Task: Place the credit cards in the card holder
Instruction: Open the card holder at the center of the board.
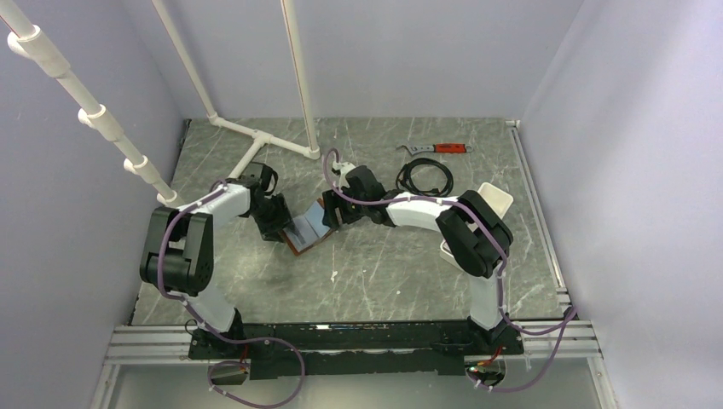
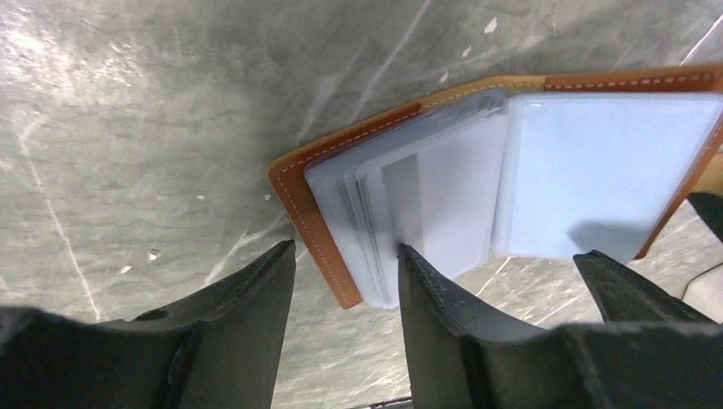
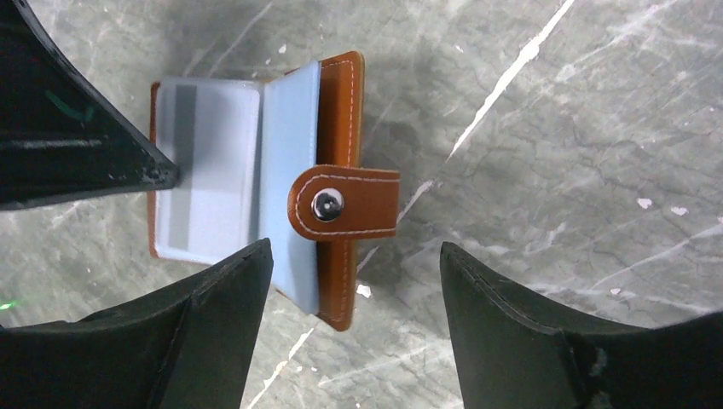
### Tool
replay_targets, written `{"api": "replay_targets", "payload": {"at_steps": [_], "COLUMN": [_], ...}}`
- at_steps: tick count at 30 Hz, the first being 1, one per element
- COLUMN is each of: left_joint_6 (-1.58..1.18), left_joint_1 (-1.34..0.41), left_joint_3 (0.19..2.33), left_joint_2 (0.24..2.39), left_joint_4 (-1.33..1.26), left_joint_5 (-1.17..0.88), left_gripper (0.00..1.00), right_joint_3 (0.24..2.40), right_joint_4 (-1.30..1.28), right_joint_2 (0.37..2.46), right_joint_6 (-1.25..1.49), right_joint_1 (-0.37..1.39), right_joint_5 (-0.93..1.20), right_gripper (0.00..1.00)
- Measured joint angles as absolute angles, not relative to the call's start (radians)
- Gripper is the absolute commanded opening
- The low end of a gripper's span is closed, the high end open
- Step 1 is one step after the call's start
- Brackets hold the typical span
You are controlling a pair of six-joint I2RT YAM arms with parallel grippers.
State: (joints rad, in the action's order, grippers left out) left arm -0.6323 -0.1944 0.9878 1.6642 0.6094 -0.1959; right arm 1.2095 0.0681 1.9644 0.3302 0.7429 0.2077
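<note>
The card holder (image 1: 307, 228) was found lying open on the grey marbled table (image 1: 409, 273), between the two arms, with its brown leather cover underneath and its clear sleeves turned up. The left gripper (image 2: 345, 251) was seen with its jaws parted. The outer edge of the holder's left cover lay between them. One of its fingertips (image 3: 158, 175) was placed on the fanned sleeves, while the other was held over bare table just beside the leather edge. Nothing was seen to be pinched.

The right gripper (image 3: 355, 247) was seen with its jaws spread wide over the opposite side of the holder. One finger was set above the sleeves and the other over the table, clear of the leather. The closing tab (image 3: 349, 203), with its metal snap, was seen between these jaws, untouched. Inside one sleeve a pale card (image 3: 209, 170) with a grey stripe could be made out.
</note>
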Motion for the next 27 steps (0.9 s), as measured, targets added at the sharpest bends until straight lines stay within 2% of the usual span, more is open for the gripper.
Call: {"api": "replay_targets", "payload": {"at_steps": [8,13,21,27], "left_joint_6": [-0.612,-0.577,-0.534,-0.517], "left_joint_1": [-0.170,-0.168,-0.165,-0.165], "left_joint_3": [1.000,1.030,1.059,1.066], "left_joint_2": [1.674,1.687,1.700,1.700], "left_joint_4": [0.617,0.638,0.667,0.677], "left_joint_5": [-0.206,-0.184,-0.167,-0.160], "left_gripper": [0.49,0.44,0.38,0.35], "right_joint_3": [1.249,1.280,1.372,1.419], "right_joint_4": [-0.059,-0.111,-0.143,-0.160], "right_joint_2": [1.956,1.932,1.954,2.022], "right_joint_6": [0.327,0.352,0.360,0.370], "right_joint_1": [0.718,0.681,0.705,0.735], "right_joint_5": [0.215,0.262,0.301,0.289], "right_gripper": [0.76,0.76,0.81,0.73]}}
